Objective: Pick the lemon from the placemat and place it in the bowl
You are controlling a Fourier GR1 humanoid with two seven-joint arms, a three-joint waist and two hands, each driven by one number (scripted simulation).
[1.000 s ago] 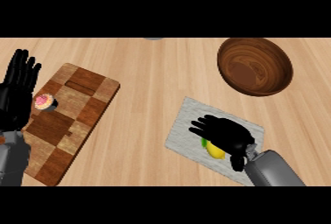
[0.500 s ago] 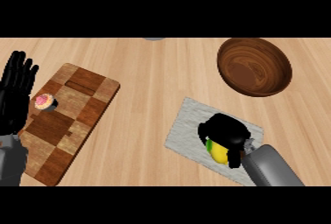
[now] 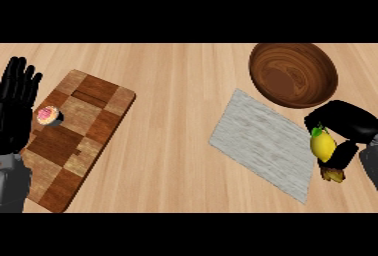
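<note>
One wooden counter [image 3: 177, 75] carries a grey placemat [image 3: 258, 140] and bowl [image 3: 294, 74].

One lemon [image 3: 322, 145] is seen, held in one of the two black hands: the right hand [image 3: 347, 125] and the left hand [image 3: 16, 107]. One wooden bowl [image 3: 294, 74] and one grey placemat [image 3: 262, 142] are counted. One chequered cutting board [image 3: 74, 135] is present, and one small pink-topped item [image 3: 49, 115] is found on it.
</note>
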